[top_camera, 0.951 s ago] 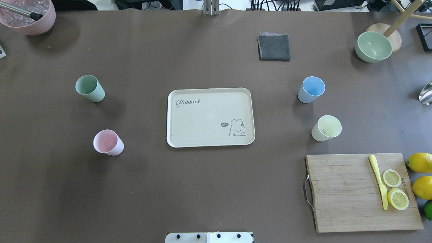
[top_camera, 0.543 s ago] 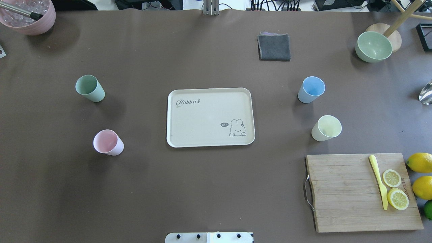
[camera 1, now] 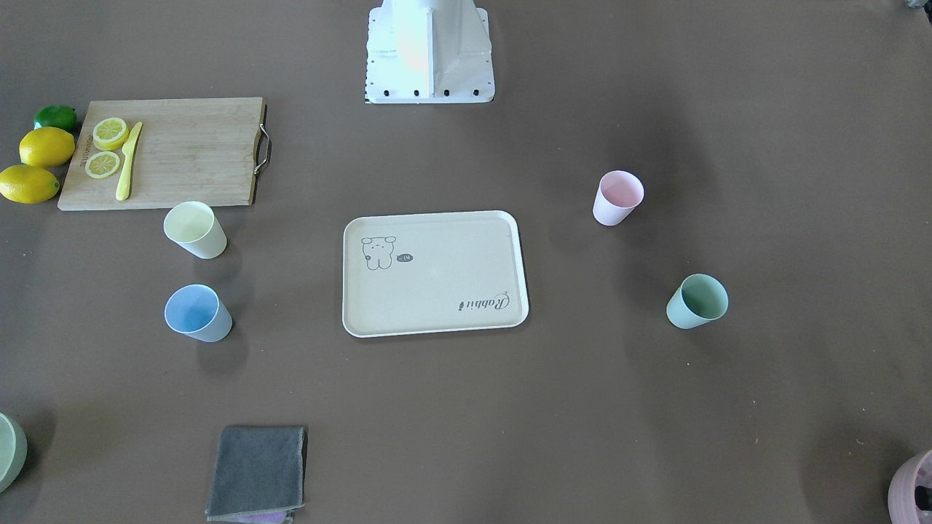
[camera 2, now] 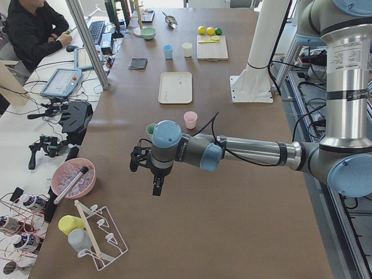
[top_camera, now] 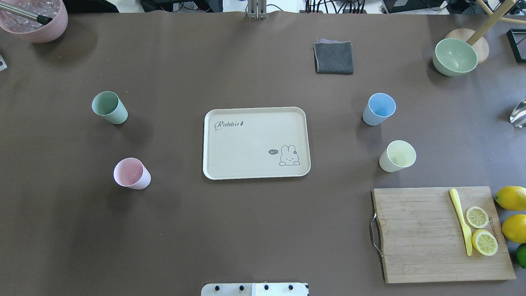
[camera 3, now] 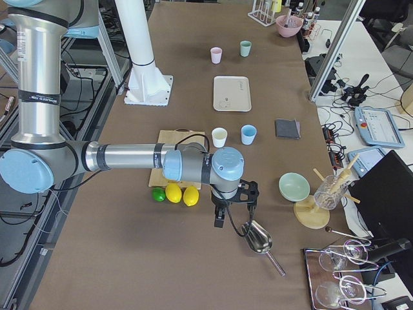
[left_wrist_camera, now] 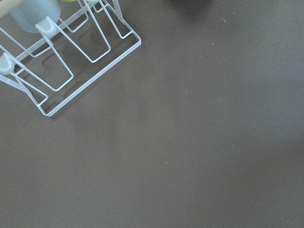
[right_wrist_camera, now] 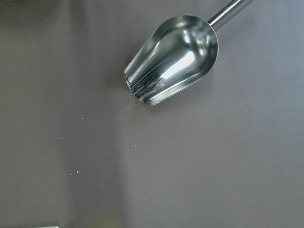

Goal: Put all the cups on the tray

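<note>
Tabletop unchanged, cups (top_camera: 131, 173) still off the tray (top_camera: 250, 142); left claw (camera 2: 156, 187) and right claw (camera 3: 221, 219) opening unreadable.

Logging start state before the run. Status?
Left gripper, right gripper: out wide, state unreadable. Pink cup, green cup, blue cup, yellow cup all off tray; tray bare. Nothing blocking.

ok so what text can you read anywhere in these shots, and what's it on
"Rabbit": script in one corner of the flat cream rectangular tray.
"hi": in the small dark speech bubble on the same tray.
Engraved mark along one edge of the wooden cutting board: too small to read.
</note>
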